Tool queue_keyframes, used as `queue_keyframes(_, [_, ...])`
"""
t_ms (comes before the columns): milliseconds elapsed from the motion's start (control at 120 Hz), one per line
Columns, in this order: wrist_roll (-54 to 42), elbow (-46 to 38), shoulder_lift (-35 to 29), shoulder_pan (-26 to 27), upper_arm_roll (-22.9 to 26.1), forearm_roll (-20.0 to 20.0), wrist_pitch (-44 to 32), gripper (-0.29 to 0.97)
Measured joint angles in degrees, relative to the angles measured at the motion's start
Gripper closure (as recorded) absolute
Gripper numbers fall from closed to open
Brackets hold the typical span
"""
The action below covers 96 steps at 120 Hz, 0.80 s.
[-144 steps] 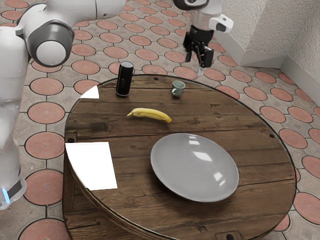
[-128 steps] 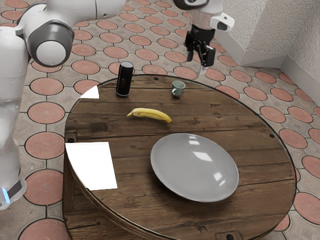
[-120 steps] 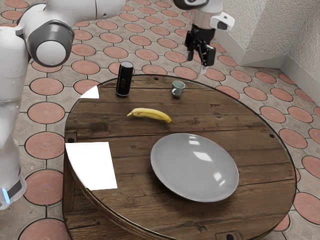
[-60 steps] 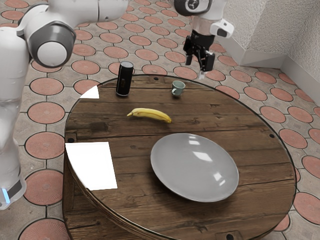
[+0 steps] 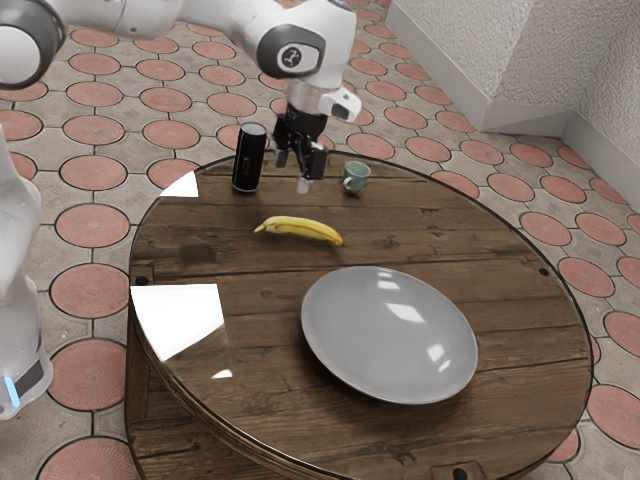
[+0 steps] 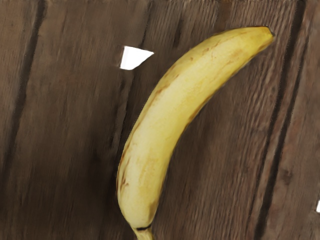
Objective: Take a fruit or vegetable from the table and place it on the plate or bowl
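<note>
A yellow banana (image 5: 300,230) lies flat on the round wooden table (image 5: 240,290), a little left of the table's middle in the exterior view. A wide grey plate (image 5: 390,335) rests in front of it, toward the exterior view's right, with nothing on it. My black gripper (image 5: 295,172) hangs open above the table's back part, just behind and above the banana, with nothing between its fingers. In the wrist view the banana (image 6: 170,130) lies lengthwise on the dark planks right under my hand.
A black cylinder (image 5: 248,157) stands just left of the gripper at the table's back edge. A small teal cup (image 5: 354,176) sits just right of it. White glare patches (image 5: 180,325) mark the table's left side. Tiled floor surrounds the table.
My arm has swung from beyond the table's back right edge toward the exterior view's left and down, ending over the table between the cylinder and the cup. The banana and plate have stayed put.
</note>
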State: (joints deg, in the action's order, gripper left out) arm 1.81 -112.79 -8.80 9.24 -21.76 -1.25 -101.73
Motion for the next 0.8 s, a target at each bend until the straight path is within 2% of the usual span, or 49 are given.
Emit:
queue_keyframes(317, [-10.4,-6.4,-3.6,1.8,-0.1,-5.0,-4.8,0.00])
queue_keyframes(533, [-17.4,-9.6,-4.7,4.7,-0.2,-5.7,-6.8,0.00])
queue_keyframes(617, [-19.6,-10.7,-4.9,4.9,-1.7,-5.8,-7.6,0.00])
queue_keyframes(800, [-24.1,-9.5,-1.8,4.7,-3.0,-5.9,-9.9,0.00])
